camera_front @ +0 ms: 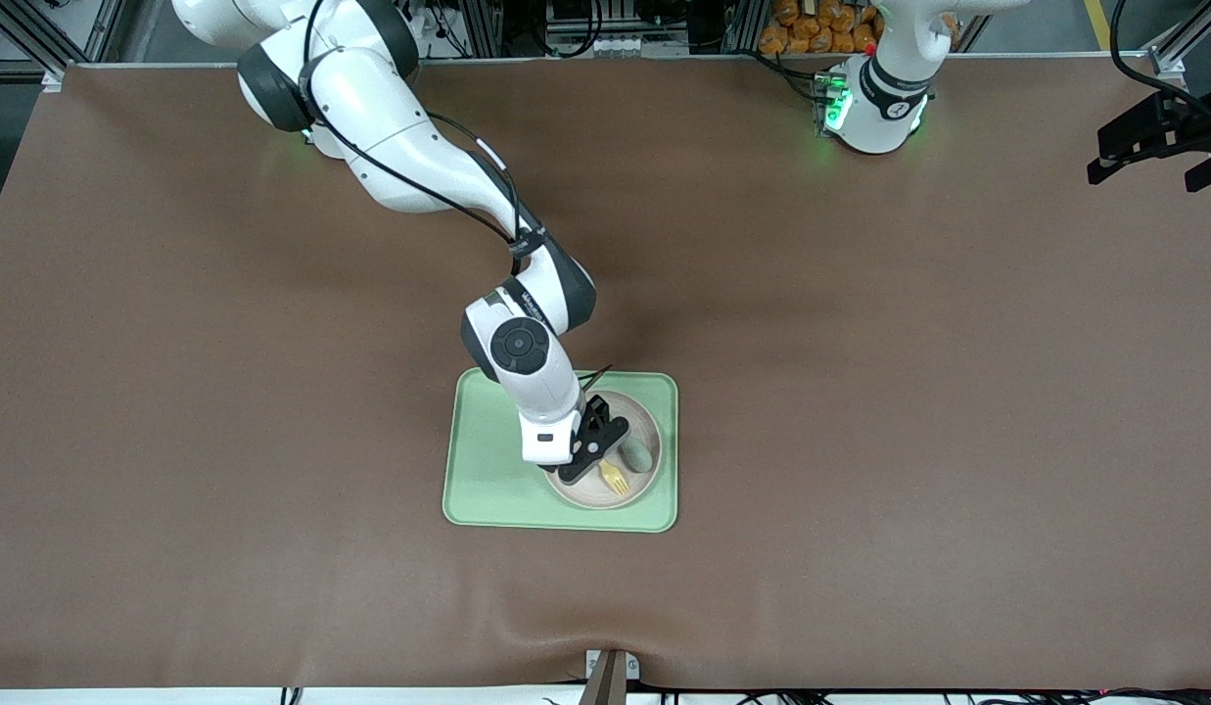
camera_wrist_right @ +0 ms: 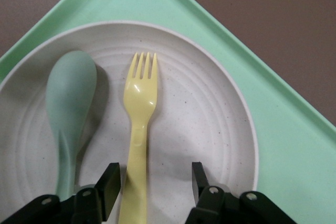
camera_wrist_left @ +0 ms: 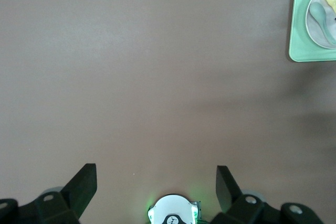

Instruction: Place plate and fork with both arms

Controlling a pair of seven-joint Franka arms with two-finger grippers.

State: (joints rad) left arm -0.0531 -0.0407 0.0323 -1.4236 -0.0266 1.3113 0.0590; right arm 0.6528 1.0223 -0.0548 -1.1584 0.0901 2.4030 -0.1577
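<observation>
Right gripper (camera_wrist_right: 152,184) low over plate (camera_front: 647,423) on green tray (camera_front: 488,460), fingers (camera_wrist_right: 109,184) partly open astride fork (camera_wrist_right: 139,129) handle, not clamped. Spoon (camera_wrist_right: 68,103) beside fork. Left gripper (camera_wrist_left: 156,184) wide open, empty, waiting over bare table (camera_front: 908,392), tray at its 1 o'clock.

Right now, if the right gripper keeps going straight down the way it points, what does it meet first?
Probably the fork: its handle lies between the right gripper's open fingers, on the plate. Depth is unclear.
</observation>
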